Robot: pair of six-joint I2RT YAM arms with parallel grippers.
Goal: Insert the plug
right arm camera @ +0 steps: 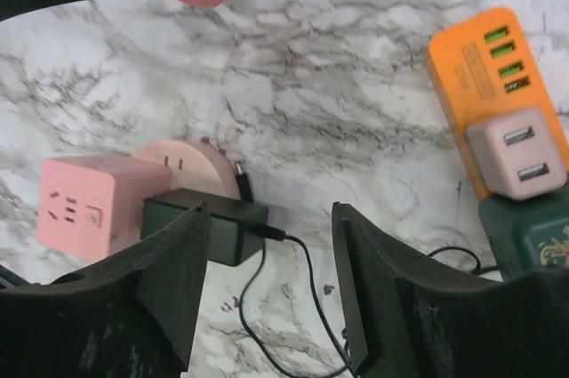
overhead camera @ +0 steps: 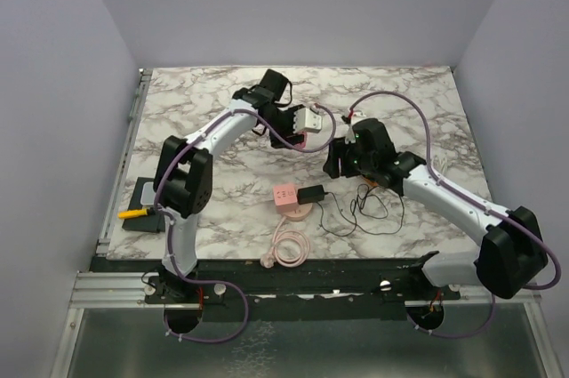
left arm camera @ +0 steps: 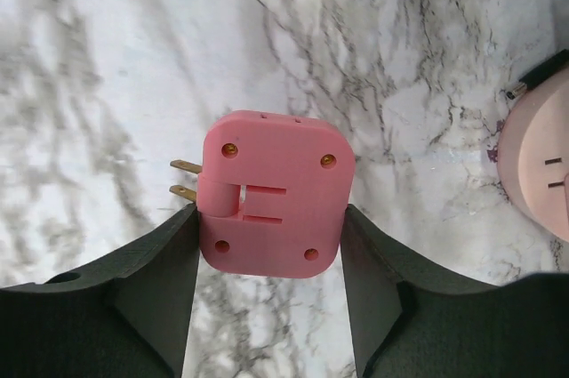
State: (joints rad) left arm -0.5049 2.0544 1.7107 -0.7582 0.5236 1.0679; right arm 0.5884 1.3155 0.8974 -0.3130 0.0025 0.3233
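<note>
Black fingers of the left gripper fill the bottom of the left wrist view, clenched on either side of the pink plug. The plug's flat back, with four screw holes, faces the camera, and its two brass prongs stick out to the left. It is held over white marble veined in grey, near a round pink puck that shows two slots at the right edge. The right gripper hangs released, its jaws spread and grasping nothing, above a black adapter. The adapter sits against the side of a pink socket cube, and a thin black wire trails from it across the stone. To the right in that view lies an orange power strip with green ports; a pale charger block rests on it, just above a green box. From above, the table is a wide marble slab. A pink coiled cable lies near its front edge, and a yellow-handled tool sits on a black pad at its left side. Plain lavender-grey walls enclose the slab on three sides, and a metal rail carrying both arm bases runs along the near edge.
</note>
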